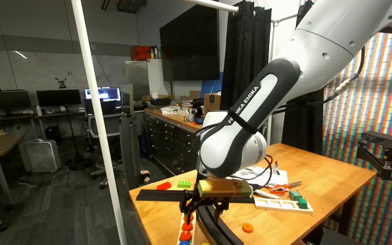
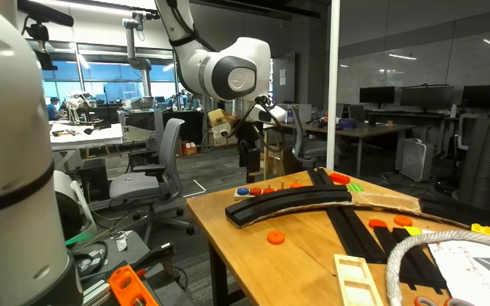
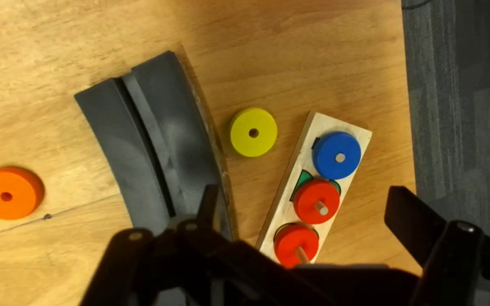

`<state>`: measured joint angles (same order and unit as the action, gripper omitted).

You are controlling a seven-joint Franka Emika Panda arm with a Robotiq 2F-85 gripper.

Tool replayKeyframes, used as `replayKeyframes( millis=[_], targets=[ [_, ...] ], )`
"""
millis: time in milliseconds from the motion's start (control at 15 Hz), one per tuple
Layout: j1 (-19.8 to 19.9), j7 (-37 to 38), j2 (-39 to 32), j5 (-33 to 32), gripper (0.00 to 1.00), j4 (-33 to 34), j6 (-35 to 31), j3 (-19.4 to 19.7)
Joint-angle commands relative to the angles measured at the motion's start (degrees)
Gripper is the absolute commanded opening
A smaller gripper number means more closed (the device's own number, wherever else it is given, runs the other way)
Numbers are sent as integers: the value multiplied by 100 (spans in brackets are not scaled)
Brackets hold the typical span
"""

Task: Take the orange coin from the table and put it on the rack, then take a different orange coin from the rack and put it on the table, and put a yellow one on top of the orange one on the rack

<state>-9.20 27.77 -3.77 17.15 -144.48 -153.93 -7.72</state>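
Note:
An orange coin (image 3: pixel 10 192) lies flat on the light wooden table (image 3: pixel 270 51), left of a black curved grooved strip. The strip's visible stretch in the wrist view bears no disc. The yellow one (image 3: pixel 253 132) rests on the wood just right of that strip. More orange coins lie in an exterior view, including one coin (image 2: pixel 403 220) by the black straight strips. My gripper (image 3: pixel 304 199) hovers above the table with its jaws wide apart and nothing between them. One finger (image 3: pixel 209 208) overlaps the strip's edge in the picture.
A wooden peg board (image 3: pixel 288 178) with a blue disc (image 3: pixel 336 155) and red discs on pegs stands below the gripper. Scissors (image 1: pixel 279 188), a wooden frame (image 1: pixel 277 206), a red brick (image 1: pixel 163 185) and a green brick (image 1: pixel 184 184) lie farther off.

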Motion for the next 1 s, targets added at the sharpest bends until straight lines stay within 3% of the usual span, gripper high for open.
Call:
replayKeyframes(
  millis=[0,933],
  targets=[
    [-9,-460,-267,350,100,346,279,-138],
    [56,-1314,-915,880,100,459,583,-320]
  ],
)
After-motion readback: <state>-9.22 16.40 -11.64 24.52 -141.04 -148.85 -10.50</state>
